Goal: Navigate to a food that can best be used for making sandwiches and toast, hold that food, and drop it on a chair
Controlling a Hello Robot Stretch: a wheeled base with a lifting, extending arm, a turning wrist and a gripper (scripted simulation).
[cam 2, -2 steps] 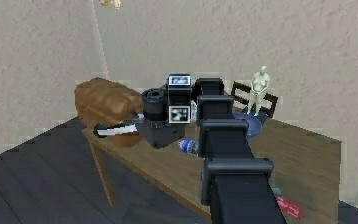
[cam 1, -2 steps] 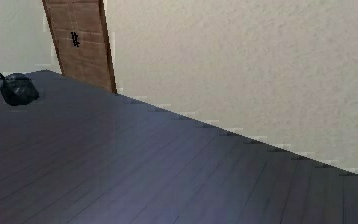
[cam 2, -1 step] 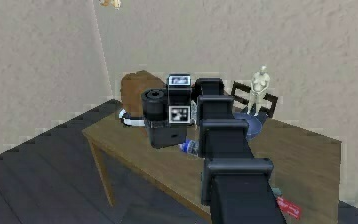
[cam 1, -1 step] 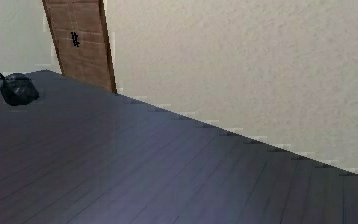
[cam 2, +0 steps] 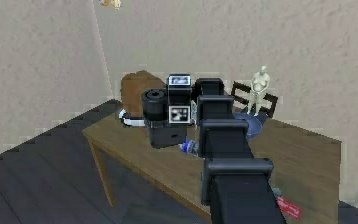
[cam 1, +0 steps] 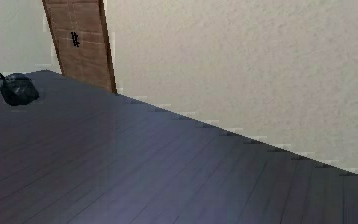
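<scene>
1. Because the arm [cam 2: 232, 165] is stretched out across the desk [cam 2: 307, 160], the hand [cam 2: 154, 108] is set at the desk's far left end. It is close to a brown loaf-shaped thing [cam 2: 135, 88], which is judged to be the bread wanted for sandwiches and toast.
2. Whether anything is held by the hand cannot be told, since the loaf and a pale plate-like thing [cam 2: 130, 120] lie on the desk right at and behind it.
3. The loaf is seen resting on the desktop near the wall, so the pick-up is judged not yet confirmed.
4. A chair [cam 2: 240, 95] is made out at the desk's far side, behind a pale statuette [cam 2: 260, 78] and a blue thing [cam 2: 252, 125]. It is judged a likely drop place, being near at hand.
5. Ahead, a wooden door [cam 1: 82, 40] and a dark rounded thing [cam 1: 17, 90] on the dark floor [cam 1: 167, 170] are shown, and bare floor is left for the base to be turned.
</scene>
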